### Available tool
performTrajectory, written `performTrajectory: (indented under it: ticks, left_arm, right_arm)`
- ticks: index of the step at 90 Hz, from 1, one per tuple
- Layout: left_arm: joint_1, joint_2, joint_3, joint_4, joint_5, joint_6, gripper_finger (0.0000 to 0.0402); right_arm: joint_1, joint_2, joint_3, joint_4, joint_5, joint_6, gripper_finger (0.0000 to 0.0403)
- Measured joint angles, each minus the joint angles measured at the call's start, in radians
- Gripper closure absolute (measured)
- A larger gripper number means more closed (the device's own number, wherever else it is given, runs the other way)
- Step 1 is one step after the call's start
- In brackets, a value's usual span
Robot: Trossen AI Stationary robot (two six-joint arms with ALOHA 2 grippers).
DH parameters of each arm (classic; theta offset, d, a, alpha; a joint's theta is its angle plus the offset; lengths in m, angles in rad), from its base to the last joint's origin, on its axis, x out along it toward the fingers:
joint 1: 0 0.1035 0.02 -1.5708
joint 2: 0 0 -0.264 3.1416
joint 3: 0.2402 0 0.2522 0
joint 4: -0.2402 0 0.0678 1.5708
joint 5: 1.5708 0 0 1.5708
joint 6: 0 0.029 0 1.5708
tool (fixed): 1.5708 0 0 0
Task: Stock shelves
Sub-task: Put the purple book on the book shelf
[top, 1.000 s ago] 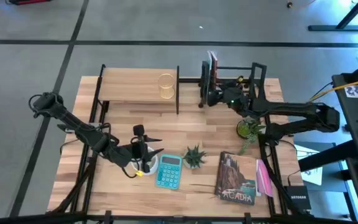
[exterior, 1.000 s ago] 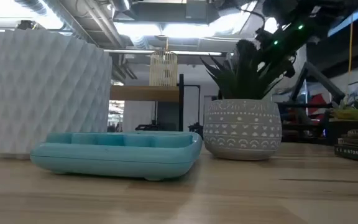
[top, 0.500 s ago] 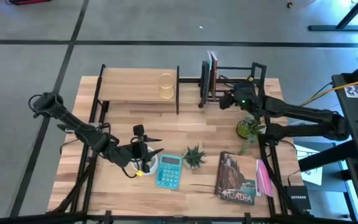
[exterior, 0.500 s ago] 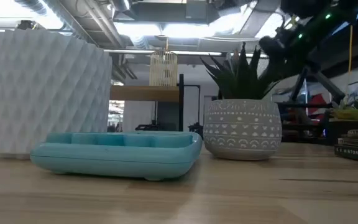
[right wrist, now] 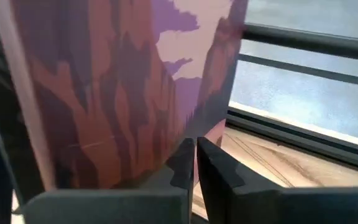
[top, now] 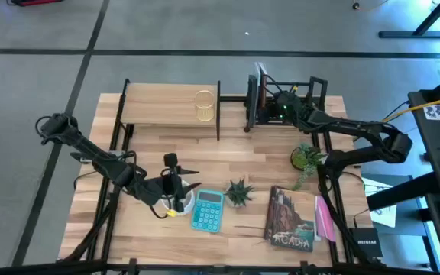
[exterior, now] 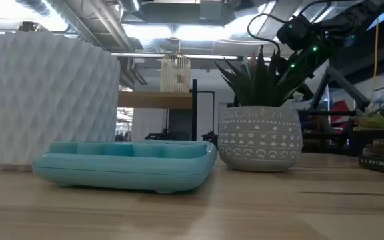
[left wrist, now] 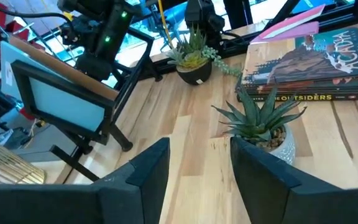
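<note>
The right gripper (top: 272, 108), fingers pressed together, sits inside the black rack (top: 312, 92), its tips just beside the upright book (top: 260, 95), which stands on edge at the rack's end nearest the wooden shelf (top: 159, 111). The left gripper (top: 182, 183), fingers spread, waits well apart.

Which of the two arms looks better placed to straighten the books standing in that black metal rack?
The right: its pincer, fingers nearly together, sits at the upright books in the black open-frame metal rack. The left pincer waits far off, by the turquoise calculator.
</note>
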Motion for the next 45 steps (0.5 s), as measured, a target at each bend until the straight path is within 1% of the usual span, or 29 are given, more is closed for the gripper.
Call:
performTrajectory:
  ticks: [15,26,35,45]
  left_arm:
    - [0.0,0.0,0.0,0.001,0.018,-0.004,0.0247]
    - [0.001,0.0,0.0,0.005,0.018,-0.003,0.0247]
    - [0.001,0.0,0.0,0.006,0.018,0.002,0.0247]
    - [0.001,0.0,0.0,0.006,0.018,0.005,0.0247]
  right_arm:
    - [0.001,0.001,0.0,0.028,-0.037,-0.051,0.0394]
    - [0.001,0.001,0.0,0.072,-0.053,-0.057,0.0393]
    - [0.001,0.001,0.0,0.101,-0.089,-0.076,0.0393]
    - [0.001,0.001,0.0,0.103,-0.1,-0.075,0.0393]
